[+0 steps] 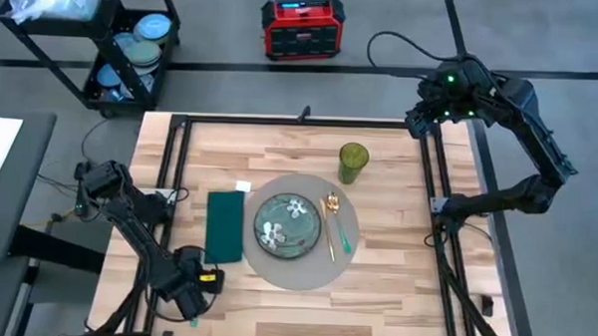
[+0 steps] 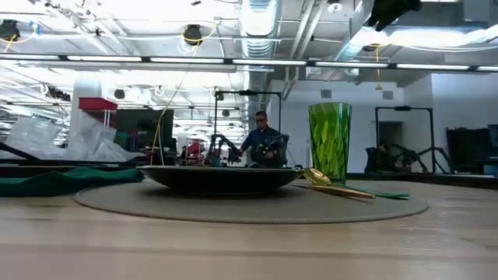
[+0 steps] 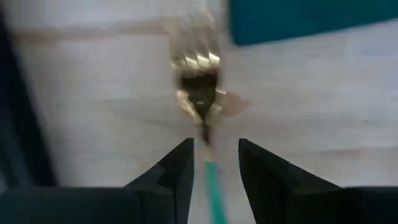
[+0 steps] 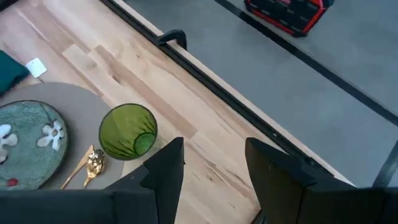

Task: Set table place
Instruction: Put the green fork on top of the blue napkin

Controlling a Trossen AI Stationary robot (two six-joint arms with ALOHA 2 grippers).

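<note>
Placemat (image 1: 297, 271) lies mid-tabletop (image 1: 395, 281), carrying the floral plate (image 1: 287, 225), gold spoon (image 1: 329, 215) and a teal-handled utensil (image 1: 344, 232).
Left hand (image 1: 197, 287), near the front-left edge, is open around a gold fork (image 3: 198, 74) at its teal handle, seen only from the left wrist. Right hand (image 1: 420, 117) hangs released over the far-right corner. The high view shows a teal napkin (image 1: 224, 225) left of the plate; a green glass (image 1: 353, 160) stands behind it.

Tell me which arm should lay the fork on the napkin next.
Left. The left gripper has the gold fork right at its tips and sits close to the teal napkin. The right gripper hovers open at the far right corner, beyond the grey placemat.
</note>
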